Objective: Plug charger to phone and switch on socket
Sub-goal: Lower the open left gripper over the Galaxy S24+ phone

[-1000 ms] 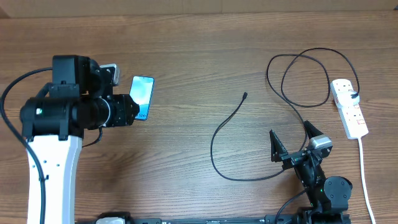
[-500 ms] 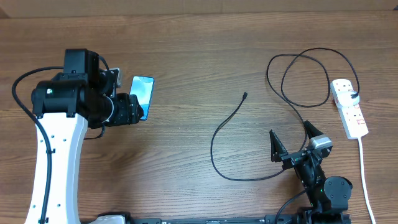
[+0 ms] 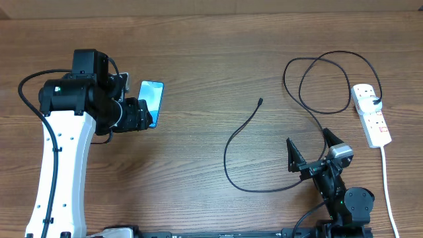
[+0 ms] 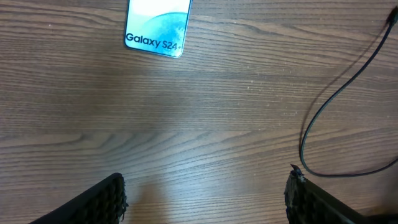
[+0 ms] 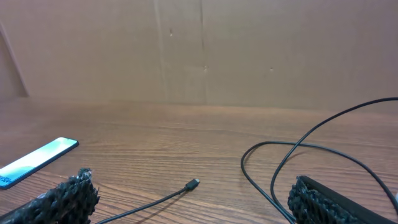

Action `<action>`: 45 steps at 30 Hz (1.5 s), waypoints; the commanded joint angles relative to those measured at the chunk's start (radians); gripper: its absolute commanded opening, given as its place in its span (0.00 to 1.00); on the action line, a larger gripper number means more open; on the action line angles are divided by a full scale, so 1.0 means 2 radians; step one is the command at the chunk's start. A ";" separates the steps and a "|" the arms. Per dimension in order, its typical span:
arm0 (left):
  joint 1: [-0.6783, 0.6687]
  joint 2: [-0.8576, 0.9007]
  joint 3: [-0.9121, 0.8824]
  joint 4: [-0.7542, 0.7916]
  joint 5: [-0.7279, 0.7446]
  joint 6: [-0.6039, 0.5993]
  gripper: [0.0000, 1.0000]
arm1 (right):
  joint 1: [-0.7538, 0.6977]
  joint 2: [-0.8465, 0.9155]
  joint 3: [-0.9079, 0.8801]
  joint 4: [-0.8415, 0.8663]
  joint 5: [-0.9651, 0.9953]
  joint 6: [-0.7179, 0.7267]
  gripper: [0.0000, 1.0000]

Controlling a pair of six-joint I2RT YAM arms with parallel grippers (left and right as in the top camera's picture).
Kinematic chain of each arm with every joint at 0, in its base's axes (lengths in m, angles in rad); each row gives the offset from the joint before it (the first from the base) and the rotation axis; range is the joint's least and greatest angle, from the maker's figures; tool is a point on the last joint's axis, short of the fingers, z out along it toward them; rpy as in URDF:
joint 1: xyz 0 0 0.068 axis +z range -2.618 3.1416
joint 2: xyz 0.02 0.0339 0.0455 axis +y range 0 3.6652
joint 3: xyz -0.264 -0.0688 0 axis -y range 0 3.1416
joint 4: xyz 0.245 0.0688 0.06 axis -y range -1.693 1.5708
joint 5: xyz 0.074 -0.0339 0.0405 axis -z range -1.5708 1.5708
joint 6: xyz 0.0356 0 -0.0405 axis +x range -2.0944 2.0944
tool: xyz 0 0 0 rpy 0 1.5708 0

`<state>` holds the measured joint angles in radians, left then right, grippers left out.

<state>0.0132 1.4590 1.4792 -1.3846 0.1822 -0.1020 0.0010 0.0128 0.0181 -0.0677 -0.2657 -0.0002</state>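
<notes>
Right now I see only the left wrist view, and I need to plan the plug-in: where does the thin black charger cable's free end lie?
Observer: The small plug tip of that cable lies on the wooden table, on the right arm's side of the slim lit-screen smartphone, well apart from it.
Operator: And the other end?
Observer: It loops away to a black plug seated in the white oblong power strip, far on the right arm's side.
Operator: Is the right tool free?
Observer: Yes, open and empty, beside the cable's lower bend.
</notes>
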 commanded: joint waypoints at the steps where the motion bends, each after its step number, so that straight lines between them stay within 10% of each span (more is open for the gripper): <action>1: 0.000 0.003 0.013 0.000 -0.005 -0.005 0.76 | 0.002 -0.005 -0.005 0.003 -0.001 -0.002 1.00; 45: -0.001 0.004 0.012 0.047 -0.030 -0.080 0.87 | 0.002 -0.005 -0.005 0.003 -0.001 -0.002 1.00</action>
<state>0.0132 1.4590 1.4792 -1.2972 0.1368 -0.2268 0.0010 0.0128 0.0181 -0.0677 -0.2657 -0.0006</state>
